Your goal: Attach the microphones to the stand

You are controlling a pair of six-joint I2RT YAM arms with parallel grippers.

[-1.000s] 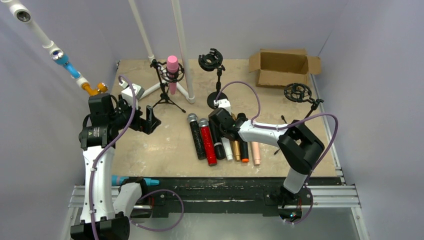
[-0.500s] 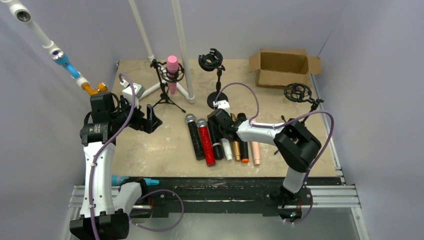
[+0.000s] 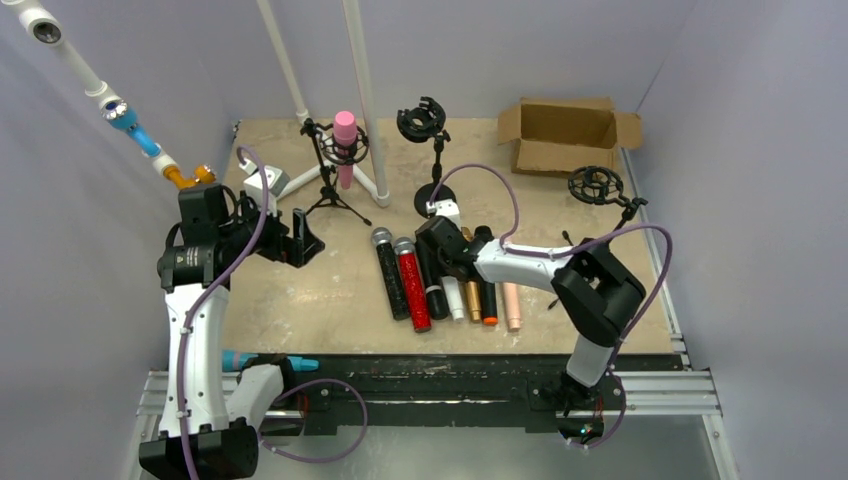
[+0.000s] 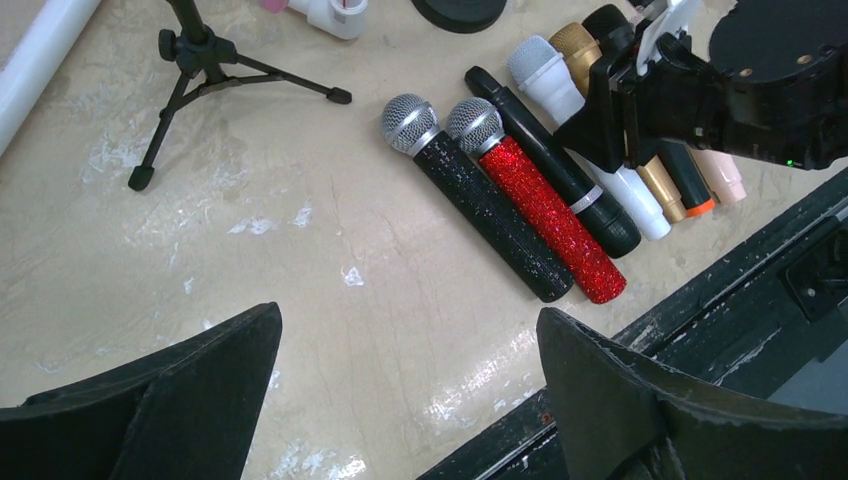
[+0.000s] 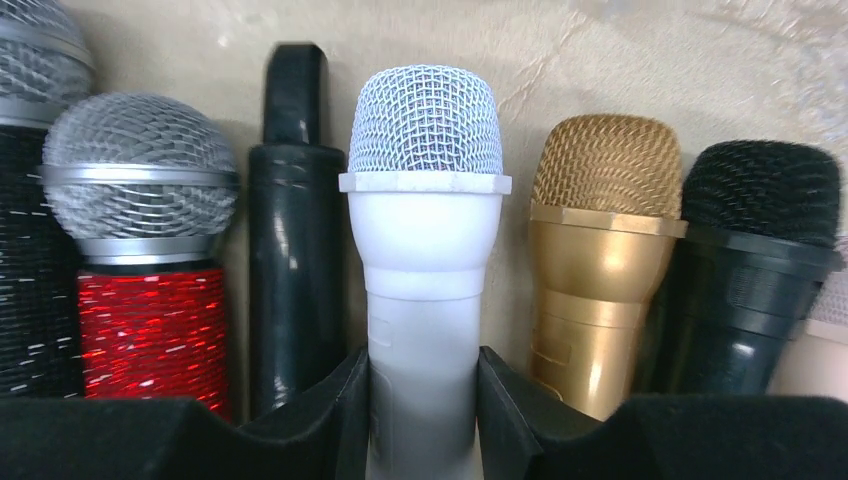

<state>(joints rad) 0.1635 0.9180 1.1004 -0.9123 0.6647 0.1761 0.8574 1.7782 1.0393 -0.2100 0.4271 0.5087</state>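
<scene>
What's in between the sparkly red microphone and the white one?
A slim black microphone lies between the red microphone and the white microphone, clearest in the right wrist view.

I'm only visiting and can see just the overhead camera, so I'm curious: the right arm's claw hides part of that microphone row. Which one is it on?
Observer: Its wrist camera shows the right gripper closed around the white microphone, just below its mesh head.
Operator: Is the other claw holding anything?
Observer: No. Its wrist camera shows the left gripper wide open and empty above the table.
</scene>
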